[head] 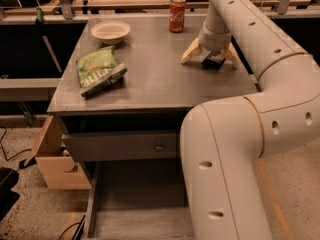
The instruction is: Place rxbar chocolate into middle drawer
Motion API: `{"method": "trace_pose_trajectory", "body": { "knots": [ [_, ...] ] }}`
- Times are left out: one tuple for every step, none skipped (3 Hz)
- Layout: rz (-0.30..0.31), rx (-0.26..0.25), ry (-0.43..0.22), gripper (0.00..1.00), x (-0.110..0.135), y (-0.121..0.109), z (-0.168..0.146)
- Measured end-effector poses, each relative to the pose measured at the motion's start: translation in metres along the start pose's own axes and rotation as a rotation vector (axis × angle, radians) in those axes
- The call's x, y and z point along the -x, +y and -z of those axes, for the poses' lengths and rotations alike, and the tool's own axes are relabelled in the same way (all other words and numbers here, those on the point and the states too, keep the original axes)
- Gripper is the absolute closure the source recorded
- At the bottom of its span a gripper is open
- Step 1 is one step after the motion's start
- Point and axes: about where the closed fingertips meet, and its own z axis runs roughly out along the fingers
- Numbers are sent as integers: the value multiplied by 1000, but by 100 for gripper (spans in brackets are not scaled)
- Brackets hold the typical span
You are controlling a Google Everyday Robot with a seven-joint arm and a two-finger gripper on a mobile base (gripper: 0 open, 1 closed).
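The rxbar chocolate, a small black bar with white lettering, lies on the grey tabletop near its right back part. My gripper hangs straight down over it, open, with its tan fingers spread on either side of the bar. The middle drawer is pulled open below the table's front, showing a bare plank floor; my arm hides its right part.
A red soda can stands at the table's back. A white bowl is at the back left and a green chip bag at the left. A shut drawer front with a round knob sits above the open drawer. A wooden box stands on the floor at left.
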Motion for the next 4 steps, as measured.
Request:
{"method": "trace_pose_trajectory", "body": {
  "knots": [
    [-6, 2, 8, 41, 0, 1, -1],
    [-6, 3, 8, 64, 1, 2, 7],
    [-5, 3, 7, 88, 2, 3, 16],
    [-5, 3, 7, 100, 0, 4, 25]
  ]
}}
